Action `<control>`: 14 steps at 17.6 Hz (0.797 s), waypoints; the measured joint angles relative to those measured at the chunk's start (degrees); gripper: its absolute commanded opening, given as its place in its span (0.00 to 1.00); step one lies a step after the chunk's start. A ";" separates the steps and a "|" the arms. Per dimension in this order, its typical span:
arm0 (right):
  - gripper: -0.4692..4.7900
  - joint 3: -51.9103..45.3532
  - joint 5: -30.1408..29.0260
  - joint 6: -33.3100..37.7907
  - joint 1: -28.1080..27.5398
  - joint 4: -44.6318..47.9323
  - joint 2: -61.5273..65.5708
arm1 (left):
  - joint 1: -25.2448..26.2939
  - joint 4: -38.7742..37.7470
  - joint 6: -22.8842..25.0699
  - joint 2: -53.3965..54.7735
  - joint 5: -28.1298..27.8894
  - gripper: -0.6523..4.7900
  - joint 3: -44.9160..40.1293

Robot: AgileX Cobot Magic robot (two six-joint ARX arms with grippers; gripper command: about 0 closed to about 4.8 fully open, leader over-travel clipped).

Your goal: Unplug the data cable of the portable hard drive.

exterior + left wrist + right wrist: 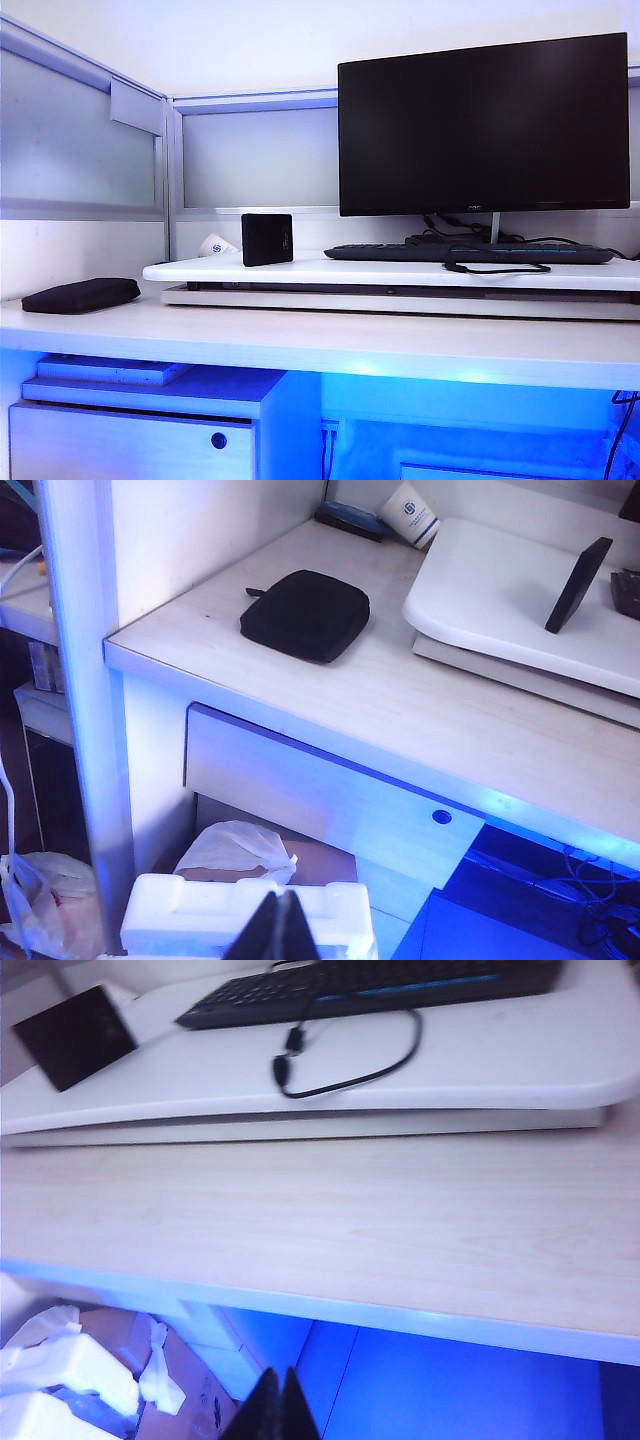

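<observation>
Neither arm shows in the exterior view; the monitor (483,122) runs almost to its right edge, and the data cable (497,267) reads only as a thin black loop in front of the keyboard (468,253); where its far end goes I cannot tell from here. In the right wrist view the data cable (350,1060) is clearer, a short cord curling on the white raised platform (480,1060), its small plug end lying loose just beside the keyboard (370,985); the cord's other end disappears at the keyboard's edge. The portable hard drive (267,239) stands upright on the platform's left part, well apart from the cable, nothing plugged into the faces I can see; in the left wrist view the portable hard drive (579,584) leans as a dark slab seen edge-on. Left tool (282,927) sits higher than the surface (420,720), fingers pressed together, gripping nothing, above white foam packing (200,915); right tool (277,1407) likewise higher than the surface, fingers together and empty. A black pouch (307,613) lies zipped on the surface, contents hidden; a paper cup (410,512) lies tipped behind the platform; a cardboard box (175,1385) below holds foam and crumpled plastic.
</observation>
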 measured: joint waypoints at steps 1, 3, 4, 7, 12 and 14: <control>0.08 0.00 0.66 0.02 2.19 0.00 0.00 | -2.78 -0.02 0.00 0.00 0.02 0.11 0.00; 0.08 0.00 0.81 0.00 3.41 0.00 0.00 | -6.29 -0.22 0.28 0.02 0.15 0.11 0.00; 0.08 0.00 0.81 0.17 3.41 0.00 0.00 | -6.27 -0.96 0.33 0.02 0.39 0.11 0.00; 0.08 0.00 0.81 0.37 3.41 0.00 0.00 | -6.27 -1.49 1.05 0.02 1.27 0.11 0.02; 0.08 0.00 0.83 0.37 3.41 0.02 0.00 | -6.27 -1.49 9.27 0.00 1.25 0.11 0.02; 0.08 0.00 0.83 0.37 3.41 0.02 0.00 | -6.27 -1.51 9.27 0.00 1.25 0.11 0.02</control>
